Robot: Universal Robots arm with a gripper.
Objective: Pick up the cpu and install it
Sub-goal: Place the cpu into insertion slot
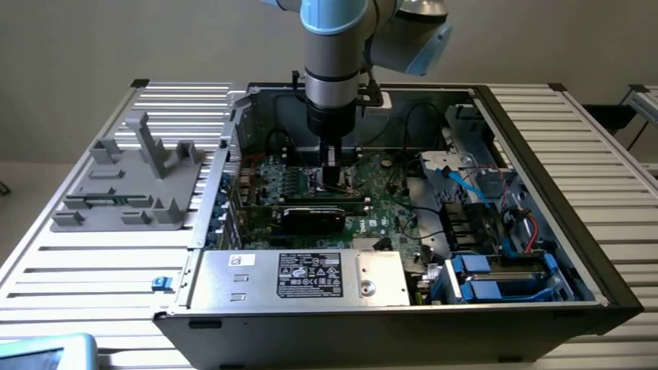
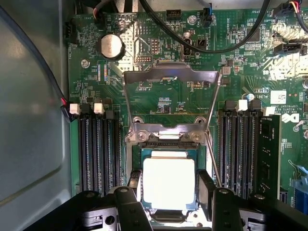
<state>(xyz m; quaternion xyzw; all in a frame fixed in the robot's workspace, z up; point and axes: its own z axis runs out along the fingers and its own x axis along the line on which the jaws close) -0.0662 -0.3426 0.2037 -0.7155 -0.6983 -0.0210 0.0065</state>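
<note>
The fingers (image 2: 206,190) stand wide apart and press against two opposite edges of the cpu (image 2: 169,180), so the gripper (image 1: 334,182) looks closed on the chip rather than standing free of it. The cpu lies flat, silver top up, inside the frame of the socket (image 2: 166,137), its thin rim showing all round; I cannot tell whether it is fully bedded or a hair above its seat. In the exterior view the arm reaches straight down into the open computer case (image 1: 555,154), the gripper low over the motherboard (image 1: 389,206), towards the far side and just beyond the black card (image 1: 313,218). The socket's metal load plate (image 2: 171,77) is swung up and open, and the thin retaining lever (image 2: 213,163) beside it is unlatched. Banks of memory slots (image 2: 98,149) flank the socket on both sides. By my judgement the pick-up is done and the chip has been carried to its place, so the task is well along. What is left is letting go of the cpu, with the plate and lever not yet closed over it. A grey fixture (image 1: 134,177) sits outside the case on the exterior view's left.
</note>
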